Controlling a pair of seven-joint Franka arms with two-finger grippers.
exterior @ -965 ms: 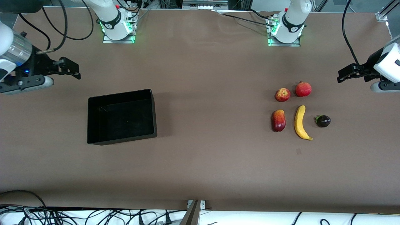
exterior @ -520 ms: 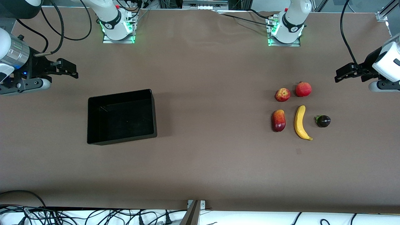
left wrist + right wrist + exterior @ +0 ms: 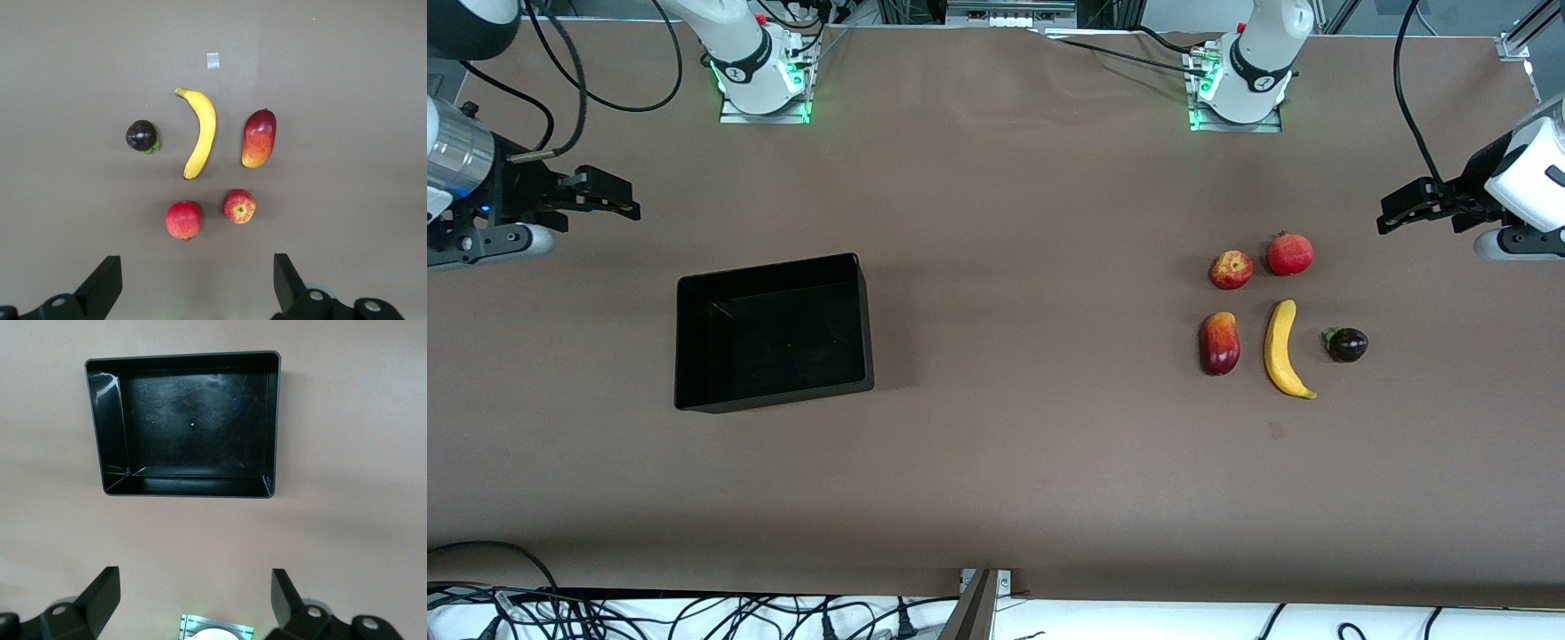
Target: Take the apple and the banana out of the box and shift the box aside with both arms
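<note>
The fruits and the box lie well apart on the brown table (image 3: 996, 462), and neither gripper touches any of them. The left gripper (image 3: 1398, 212) hangs in the air over the left arm's end of the table, fingers (image 3: 103, 287) spread wide and holding nothing. The right gripper (image 3: 609, 196) hangs over the right arm's end of the table, fingers (image 3: 100, 597) likewise spread and holding nothing. Toward the left arm's end, the banana (image 3: 1282, 350) lies flat with its length running toward the front camera. The apple (image 3: 1231, 269), red with a yellowish patch, sits farther from that camera than the banana, just beside a round red fruit (image 3: 1289, 254). A red and yellow mango (image 3: 1220, 343) lies on the box's side of the banana, and a small dark purple fruit (image 3: 1347, 344) with a green stem sits on the banana's outer side. The box (image 3: 694, 356), black and open-topped, stands toward the right arm's end with nothing in it. A small pale mark (image 3: 1277, 431) shows on the table nearer to the camera than the banana.
</note>
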